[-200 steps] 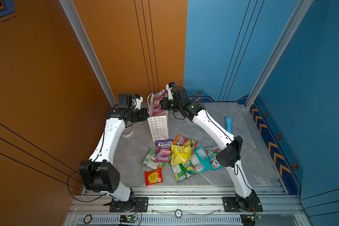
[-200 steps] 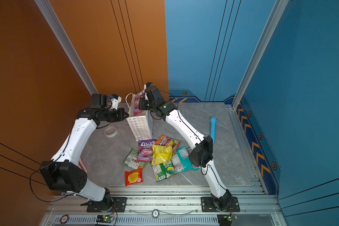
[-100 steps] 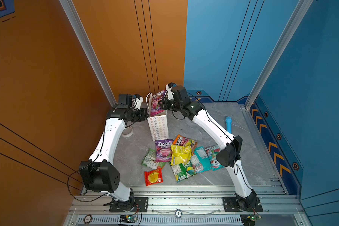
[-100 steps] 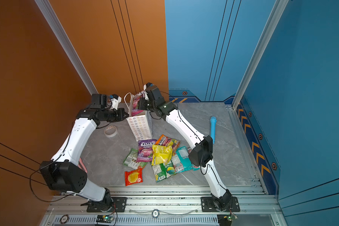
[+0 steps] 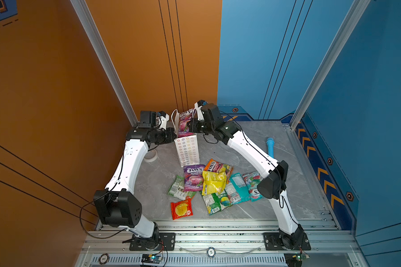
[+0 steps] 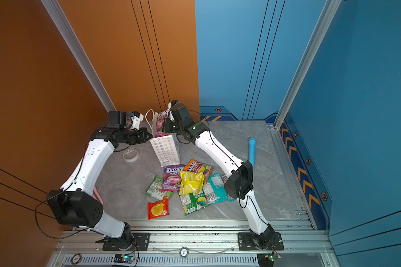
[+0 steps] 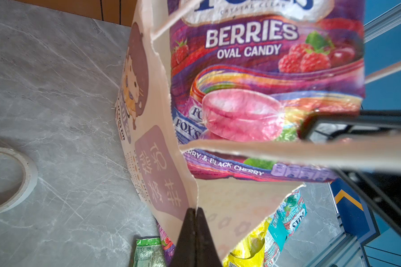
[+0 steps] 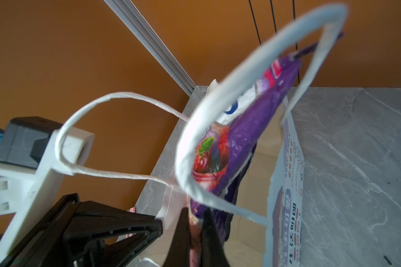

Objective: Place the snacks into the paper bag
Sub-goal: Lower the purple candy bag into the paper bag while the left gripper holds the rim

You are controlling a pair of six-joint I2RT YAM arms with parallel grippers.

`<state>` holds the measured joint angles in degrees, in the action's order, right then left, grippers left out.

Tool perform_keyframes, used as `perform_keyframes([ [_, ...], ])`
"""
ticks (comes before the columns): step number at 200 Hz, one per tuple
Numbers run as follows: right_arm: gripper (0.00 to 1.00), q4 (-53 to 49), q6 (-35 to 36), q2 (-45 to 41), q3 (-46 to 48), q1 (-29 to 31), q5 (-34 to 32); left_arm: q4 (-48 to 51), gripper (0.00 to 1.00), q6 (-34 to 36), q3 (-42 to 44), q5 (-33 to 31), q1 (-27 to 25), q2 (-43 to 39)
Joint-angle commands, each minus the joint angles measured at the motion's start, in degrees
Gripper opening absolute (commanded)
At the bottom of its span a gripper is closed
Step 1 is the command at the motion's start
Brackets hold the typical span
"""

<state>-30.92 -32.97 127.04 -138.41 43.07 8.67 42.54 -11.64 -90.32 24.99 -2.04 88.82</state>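
Note:
The white paper bag [image 5: 187,150] [image 6: 166,150] stands upright at the back of the table, its cord handles up. My left gripper [image 7: 196,211] [image 5: 174,136] is shut on the corner of the bag's rim [image 7: 190,180]. My right gripper [image 8: 196,215] [image 5: 191,126] is shut on a purple FOX'S berries packet [image 5: 184,121] [image 7: 252,81] [image 8: 252,129]. That packet stands upright in the bag's mouth with its upper half above the rim. More snacks lie in a pile in front of the bag: purple [image 5: 193,176], yellow [image 5: 213,182], orange [image 5: 218,167], teal [image 5: 237,188], green [image 5: 178,190] and red [image 5: 181,208].
A roll of tape [image 5: 151,156] [image 7: 9,178] lies left of the bag, under my left arm. A blue stick [image 5: 270,146] [image 6: 252,150] lies at the right. Orange and blue walls close off the back and sides.
My right gripper has moved slightly down with the purple packet; both grippers keep their grips and the purple packet stays at the bag's mouth.

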Motion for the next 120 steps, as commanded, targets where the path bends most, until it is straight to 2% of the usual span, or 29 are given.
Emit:
perform_keyframes([
  [1,0.00,2.00,2.33,-4.84,0.93,0.91,-2.23,0.35,0.02,-0.27,1.03,1.55,0.37,-0.02],
  [120,0.00,1.55,3.05,-7.34,4.49,2.36,-3.13,0.35,0.02,-0.40,0.94,1.88,0.46,0.02],
])
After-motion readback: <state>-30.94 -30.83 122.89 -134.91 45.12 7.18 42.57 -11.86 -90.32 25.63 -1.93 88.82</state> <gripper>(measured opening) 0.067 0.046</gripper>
